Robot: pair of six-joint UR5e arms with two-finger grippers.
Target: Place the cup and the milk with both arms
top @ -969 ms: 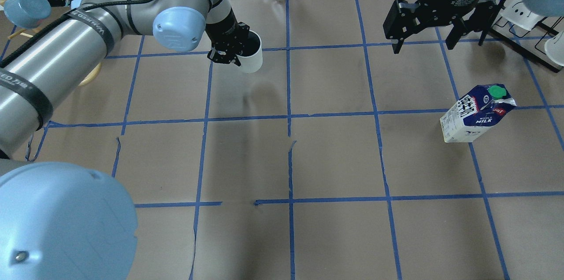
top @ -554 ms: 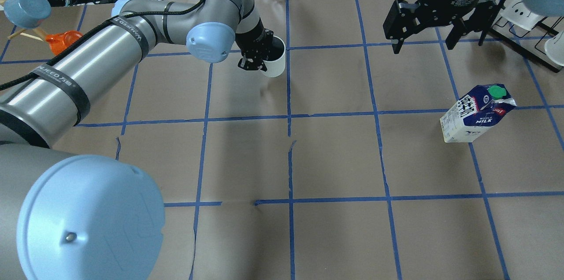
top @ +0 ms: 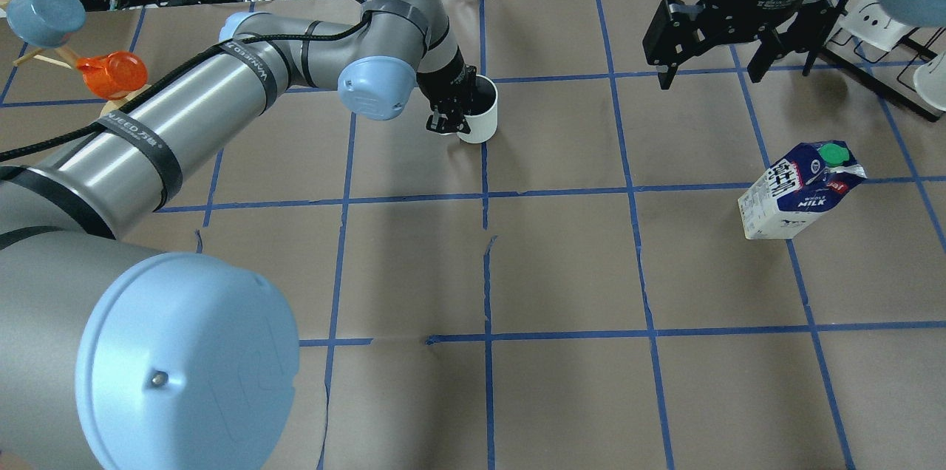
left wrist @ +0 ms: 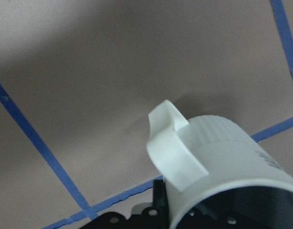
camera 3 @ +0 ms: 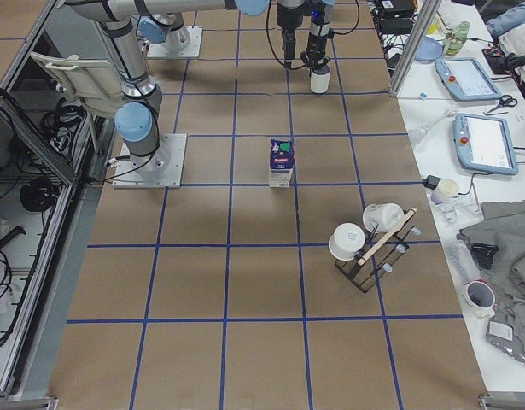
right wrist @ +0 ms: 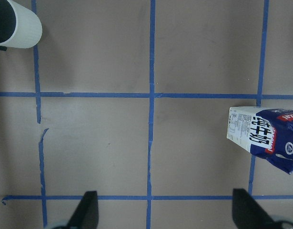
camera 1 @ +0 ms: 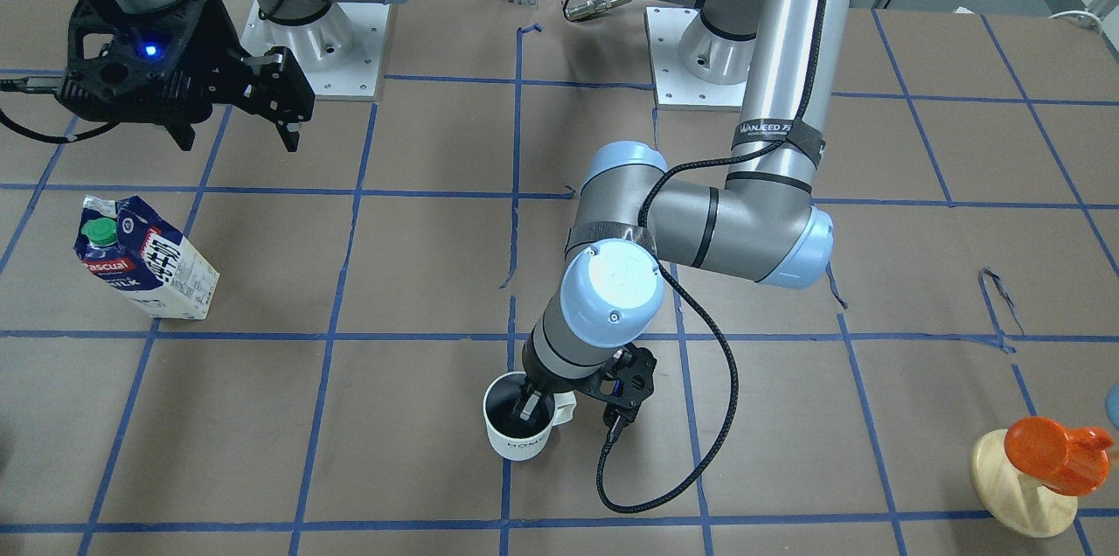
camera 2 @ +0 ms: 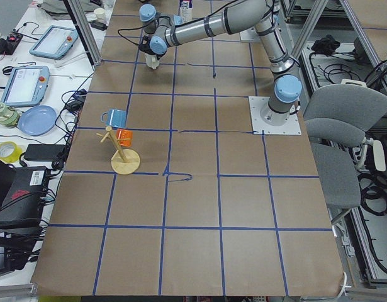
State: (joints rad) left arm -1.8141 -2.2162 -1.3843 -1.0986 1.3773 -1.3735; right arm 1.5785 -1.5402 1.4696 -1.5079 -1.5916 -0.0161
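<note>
At twelve o'clock on the worktop [top: 562, 270], my left jaws pinch the wall of the cup [top: 480, 115], upright, one finger inside, handle toward nine. My right jaws gape wide at one; the milk [top: 802, 189] stands upright at three, cap up.

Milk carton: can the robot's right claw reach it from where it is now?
Probably yes. The right gripper hangs open above the table, and the milk stands alone nearby, with nothing between them. The left gripper is away, holding the cup.
</note>
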